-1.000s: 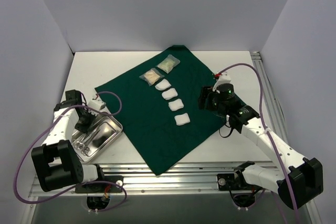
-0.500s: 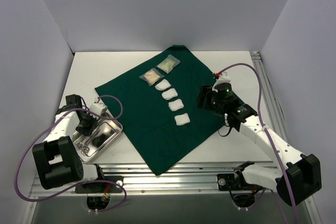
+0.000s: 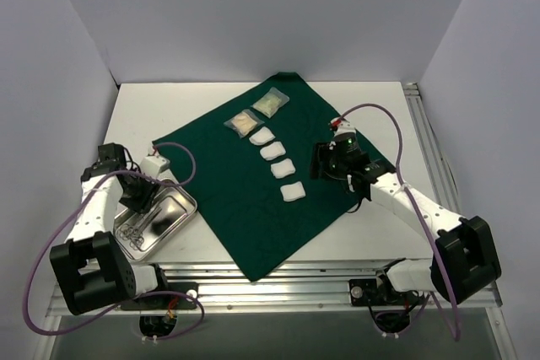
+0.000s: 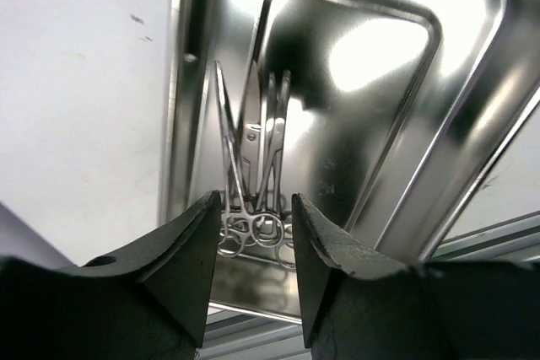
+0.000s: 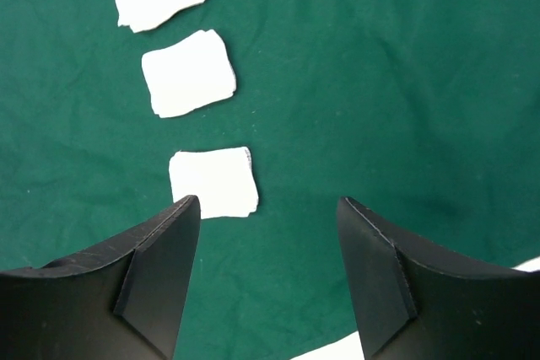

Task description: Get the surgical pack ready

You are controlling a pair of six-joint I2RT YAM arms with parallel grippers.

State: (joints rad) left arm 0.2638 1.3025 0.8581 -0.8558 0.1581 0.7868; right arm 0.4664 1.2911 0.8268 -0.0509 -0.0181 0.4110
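One green drape [image 3: 253,200], four white gauze pads [image 3: 272,152], two clear packets [image 3: 243,122], one steel tray [image 3: 173,211]; the scissor-like instruments [image 4: 253,174] overlap too much to count.

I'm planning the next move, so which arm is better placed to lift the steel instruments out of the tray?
Likely left. Its jaws stand open directly over the instruments in the tray. The right arm's jaws are away over the drape, beside a gauze pad.
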